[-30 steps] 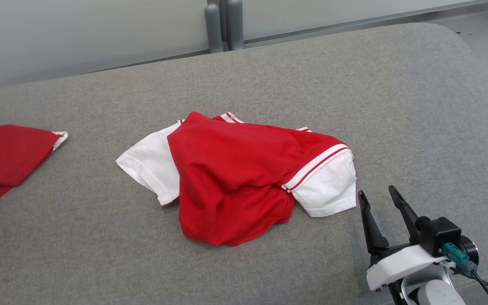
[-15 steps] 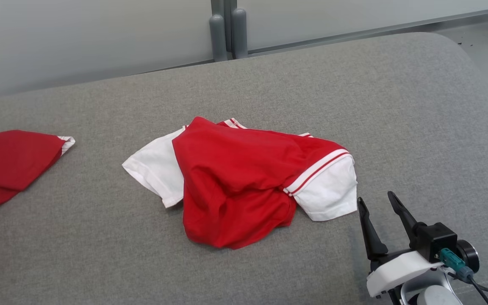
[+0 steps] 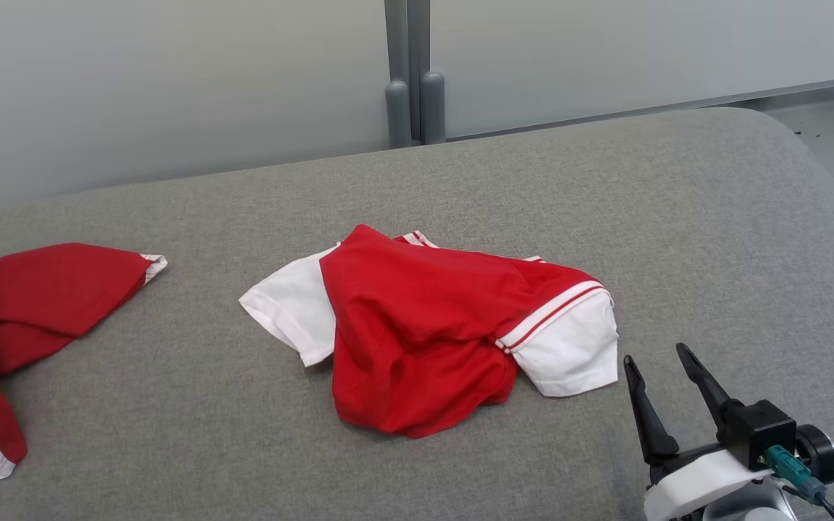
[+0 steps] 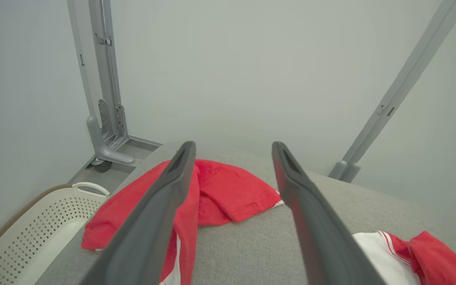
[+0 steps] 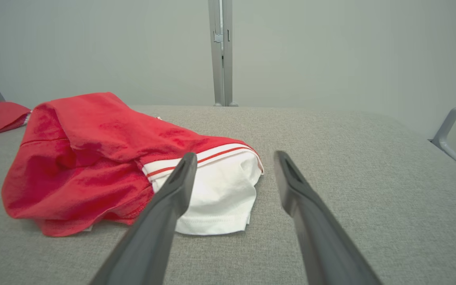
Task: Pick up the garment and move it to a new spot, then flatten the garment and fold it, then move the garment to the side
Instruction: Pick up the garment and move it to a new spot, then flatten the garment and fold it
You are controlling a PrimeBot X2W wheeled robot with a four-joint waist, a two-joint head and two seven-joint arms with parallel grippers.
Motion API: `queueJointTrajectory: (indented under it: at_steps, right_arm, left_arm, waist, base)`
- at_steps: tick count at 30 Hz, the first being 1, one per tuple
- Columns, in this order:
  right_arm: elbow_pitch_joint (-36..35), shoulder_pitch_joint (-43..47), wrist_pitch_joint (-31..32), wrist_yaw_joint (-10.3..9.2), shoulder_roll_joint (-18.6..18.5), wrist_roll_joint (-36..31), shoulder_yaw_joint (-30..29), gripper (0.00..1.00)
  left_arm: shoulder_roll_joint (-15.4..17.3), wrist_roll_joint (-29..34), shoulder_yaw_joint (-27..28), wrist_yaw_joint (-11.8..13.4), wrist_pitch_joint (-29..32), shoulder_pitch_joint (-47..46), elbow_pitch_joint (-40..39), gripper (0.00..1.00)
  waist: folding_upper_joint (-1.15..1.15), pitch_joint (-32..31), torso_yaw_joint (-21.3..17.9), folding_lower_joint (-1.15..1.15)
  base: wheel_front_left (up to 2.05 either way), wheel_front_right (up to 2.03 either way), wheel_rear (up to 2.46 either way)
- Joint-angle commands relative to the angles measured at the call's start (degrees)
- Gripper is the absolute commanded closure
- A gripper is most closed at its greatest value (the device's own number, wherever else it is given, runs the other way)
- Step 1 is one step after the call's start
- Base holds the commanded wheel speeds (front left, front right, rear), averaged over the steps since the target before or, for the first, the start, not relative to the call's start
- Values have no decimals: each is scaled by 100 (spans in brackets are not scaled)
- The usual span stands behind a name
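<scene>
One crumpled red-and-white garment (image 3: 417, 325) lies near the gaping right gripper (image 3: 654, 354); left gripper (image 4: 234, 148) gapes.

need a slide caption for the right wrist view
Open right gripper poised near the white sleeve of a crumpled red shirt on a grey cushion.

Garment (image 3: 417, 340) centred on cushion (image 3: 677, 217), second garment (image 3: 48, 289) at left edge

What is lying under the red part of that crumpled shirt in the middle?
One white sleeve pokes out at its left, another white sleeve at its right. All rests on the grey padded surface. Anything else below the red cloth is covered.
</scene>
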Motion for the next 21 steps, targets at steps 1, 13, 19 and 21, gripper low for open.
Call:
queueJointTrajectory:
  at_steps: [1,13,19,21]
  right_arm:
    - [-53,-51,-17,1,-25,-14,3,0]
    - [-141,130,-16,1,47,23,-142,0]
    - [-136,52,-17,1,106,13,-193,0]
    - [-131,0,-17,1,132,16,-198,0]
  left_arm:
    - [-232,-23,-41,87,28,255,-371,0]
    - [-1682,-20,-1879,107,186,1040,-1622,0]
    - [-2004,78,-2863,-30,277,673,-1064,0]
    - [-2058,85,-3092,-36,322,499,-837,0]
  waist:
    - [63,15,-80,0]
    - [63,280,-222,0]
    - [63,486,-291,0]
    - [63,545,-333,0]
  base:
    - [0,0,0]
    - [0,0,0]
    - [0,0,0]
    - [0,0,0]
